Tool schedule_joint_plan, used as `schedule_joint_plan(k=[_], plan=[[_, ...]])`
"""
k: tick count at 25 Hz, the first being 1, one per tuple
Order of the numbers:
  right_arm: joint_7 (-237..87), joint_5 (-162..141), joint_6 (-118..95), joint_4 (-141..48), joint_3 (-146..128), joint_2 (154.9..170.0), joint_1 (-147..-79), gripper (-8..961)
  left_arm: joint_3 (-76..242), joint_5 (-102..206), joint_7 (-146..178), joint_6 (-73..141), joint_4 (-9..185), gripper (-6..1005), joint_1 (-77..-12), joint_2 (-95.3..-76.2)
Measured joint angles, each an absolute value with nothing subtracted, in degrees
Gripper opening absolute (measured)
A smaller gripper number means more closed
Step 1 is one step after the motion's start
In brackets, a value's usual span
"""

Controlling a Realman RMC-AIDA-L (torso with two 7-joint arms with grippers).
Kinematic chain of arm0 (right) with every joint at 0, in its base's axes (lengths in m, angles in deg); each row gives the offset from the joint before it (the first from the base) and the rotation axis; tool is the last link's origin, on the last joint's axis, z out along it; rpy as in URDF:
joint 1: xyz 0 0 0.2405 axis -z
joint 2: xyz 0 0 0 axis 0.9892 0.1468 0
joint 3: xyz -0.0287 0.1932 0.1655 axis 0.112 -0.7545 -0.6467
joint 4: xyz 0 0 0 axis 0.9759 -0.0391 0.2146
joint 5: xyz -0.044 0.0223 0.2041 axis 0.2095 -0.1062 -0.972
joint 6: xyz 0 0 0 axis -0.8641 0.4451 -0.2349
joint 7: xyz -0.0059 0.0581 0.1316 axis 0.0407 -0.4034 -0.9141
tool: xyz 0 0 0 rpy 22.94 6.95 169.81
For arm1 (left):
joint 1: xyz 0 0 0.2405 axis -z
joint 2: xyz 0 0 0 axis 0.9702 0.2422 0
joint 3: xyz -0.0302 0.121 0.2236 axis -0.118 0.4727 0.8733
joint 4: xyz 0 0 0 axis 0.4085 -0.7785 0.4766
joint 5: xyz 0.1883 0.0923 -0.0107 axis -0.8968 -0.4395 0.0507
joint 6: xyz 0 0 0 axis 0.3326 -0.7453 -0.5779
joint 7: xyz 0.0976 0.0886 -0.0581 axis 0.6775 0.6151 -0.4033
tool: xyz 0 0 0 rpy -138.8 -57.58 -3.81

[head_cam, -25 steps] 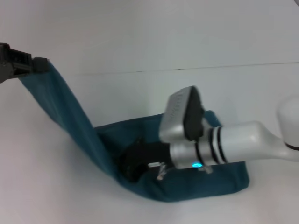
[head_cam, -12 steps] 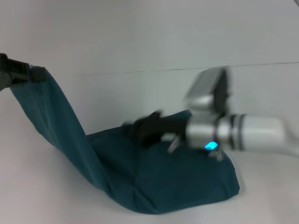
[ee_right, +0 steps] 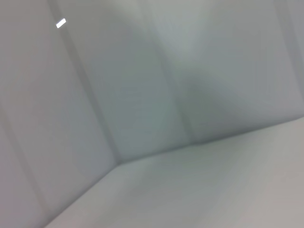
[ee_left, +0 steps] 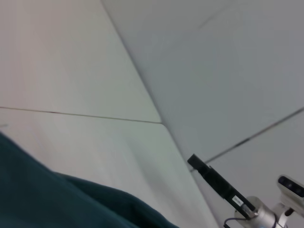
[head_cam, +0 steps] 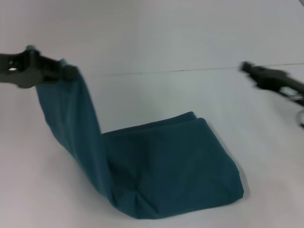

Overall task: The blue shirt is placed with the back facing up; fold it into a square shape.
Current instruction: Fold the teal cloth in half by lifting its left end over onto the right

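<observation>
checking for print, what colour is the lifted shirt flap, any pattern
Plain dark teal-blue, no print visible, on the blue shirt flap held by the left gripper; head view shows it best.

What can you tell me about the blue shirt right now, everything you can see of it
The blue shirt is plain dark teal, soft cotton-looking cloth, with no print in view. Most of it lies folded in layers on the white table. One end rises as a taut strip at the robot's left, pinched aloft by the left tool. The right tool is clear of it.
</observation>
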State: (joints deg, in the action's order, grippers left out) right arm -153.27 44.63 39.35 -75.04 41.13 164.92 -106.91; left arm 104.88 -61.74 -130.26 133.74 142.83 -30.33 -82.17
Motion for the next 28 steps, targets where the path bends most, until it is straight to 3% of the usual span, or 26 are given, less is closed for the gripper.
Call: schedule_joint_plan(k=[8,13,14,16,22,28], plan=[[-154.38,44.62,42.78,-75.11,31.52,162.98,-101.82,0,109.74,-61.65,-131.37,130.95,140.26,82,-22.88,-86.41],[-154.21,44.61,42.82,-74.74,30.50,162.59,-100.84,0,116.51,-61.63,-131.33,126.81,139.90,93,-19.04,-91.41],[-154.07,44.60,42.82,-74.71,30.46,162.55,-100.69,0,119.51,-61.59,-131.17,123.88,139.81,95,-18.73,-93.38],[-153.95,44.59,42.82,-74.66,30.39,162.54,-100.56,0,123.32,-61.04,-131.19,119.98,138.91,100,-19.04,-94.66],[-154.40,44.56,42.80,-74.63,29.76,162.54,-100.53,-1,144.48,-51.50,-130.97,104.76,123.99,114,-20.08,-95.19],[-154.41,44.84,42.59,-74.66,29.95,162.51,-101.25,-1,150.07,-43.26,-129.97,102.67,122.94,127,-22.10,-95.17]])
